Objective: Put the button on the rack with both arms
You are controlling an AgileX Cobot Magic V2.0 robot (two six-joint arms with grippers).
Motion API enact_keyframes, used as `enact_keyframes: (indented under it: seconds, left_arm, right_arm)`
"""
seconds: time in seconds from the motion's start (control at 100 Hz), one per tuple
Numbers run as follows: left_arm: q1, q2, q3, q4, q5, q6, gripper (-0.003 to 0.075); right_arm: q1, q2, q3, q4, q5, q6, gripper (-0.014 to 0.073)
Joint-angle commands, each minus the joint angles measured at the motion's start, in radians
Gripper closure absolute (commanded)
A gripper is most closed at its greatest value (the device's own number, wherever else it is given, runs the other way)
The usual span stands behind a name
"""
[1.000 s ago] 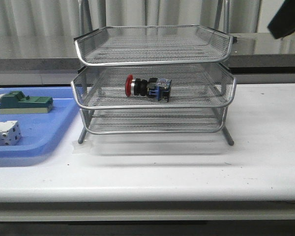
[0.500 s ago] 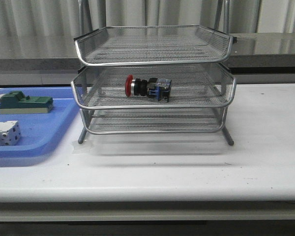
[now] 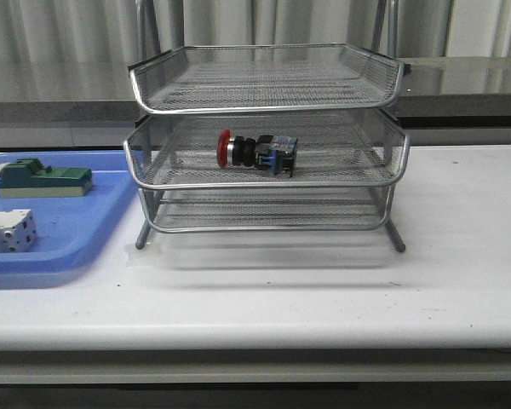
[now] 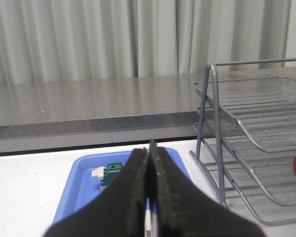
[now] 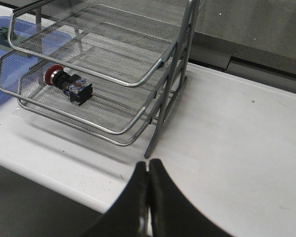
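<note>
I see the small push-button switch with its red mushroom head, silver collar and black and blue body (image 3: pixel 256 154) lying on its side in the middle tier of the three-tier silver wire-mesh rack (image 3: pixel 266 141), red head pointing toward the flat blue plastic tray (image 3: pixel 64 223) that sits beside the rack on the white table (image 3: pixel 324 290). My left gripper (image 4: pixel 149 155) has its dark fingers (image 4: pixel 136 182) pressed together with nothing between them; beyond their tips lies the blue tray with the green block (image 4: pixel 112 173) in it, and off to one side stands the rack, where only the red head of the button shows at the frame edge. My right gripper (image 5: pixel 148 168) is likewise closed tight on nothing, its fingers (image 5: pixel 159 190) hanging over the table edge; the rack's near leg stands just past the fingertips, and the button rests well apart from them. A white block (image 3: pixel 8 231) sits in the tray near the green one.
</note>
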Motion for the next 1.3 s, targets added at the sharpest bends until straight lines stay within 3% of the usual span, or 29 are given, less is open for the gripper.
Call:
enact_keyframes:
  seconds: [0.0,0.43,0.65,1.08,1.29]
  left_arm:
    - [0.003,0.009,-0.027,-0.008,-0.071,-0.008,0.074]
    - [0.003,0.009,-0.027,-0.008,-0.071,-0.008,0.074]
    - [0.003,0.009,-0.027,-0.008,-0.071,-0.008,0.074]
    - [0.003,0.009,-0.027,-0.008,-0.071,-0.008,0.074]
    - [0.003,0.009,-0.027,-0.008,-0.071,-0.008,0.074]
  right_arm:
    - [-0.007,0.002,-0.025,0.015,-0.06,0.003,0.0655]
    - [-0.007,0.002,-0.02,0.015,-0.068,0.003,0.0655]
    - [-0.007,-0.014,0.041,0.009,-0.147,0.028,0.0655]
    - [-0.006,-0.299,0.355,-0.325,-0.379,0.527,0.0655]
    - [-0.006,-0.449,0.463,-0.382,-0.387,0.61,0.0655]
